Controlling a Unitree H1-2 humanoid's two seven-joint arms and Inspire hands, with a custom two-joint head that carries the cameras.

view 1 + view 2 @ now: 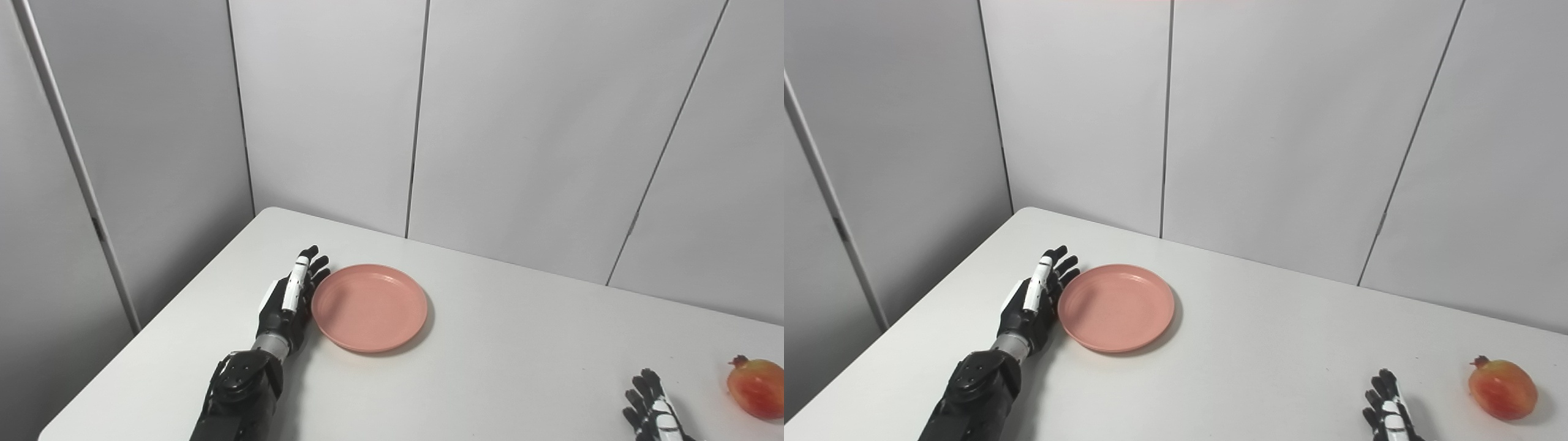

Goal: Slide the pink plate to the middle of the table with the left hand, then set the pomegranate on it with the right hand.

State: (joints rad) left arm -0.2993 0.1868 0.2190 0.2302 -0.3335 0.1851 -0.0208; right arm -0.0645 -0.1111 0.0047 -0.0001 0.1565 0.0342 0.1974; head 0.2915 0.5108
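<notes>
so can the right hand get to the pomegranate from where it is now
Probably yes. The right hand rests open on the table just left of the pomegranate, with only bare tabletop between them. The pink plate and left hand are far off to the left.

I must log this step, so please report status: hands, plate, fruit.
Left hand open, fingers flat against pink plate left rim. Right hand open, holding nothing, apart from pomegranate. Right hand between plate and pomegranate.
</notes>
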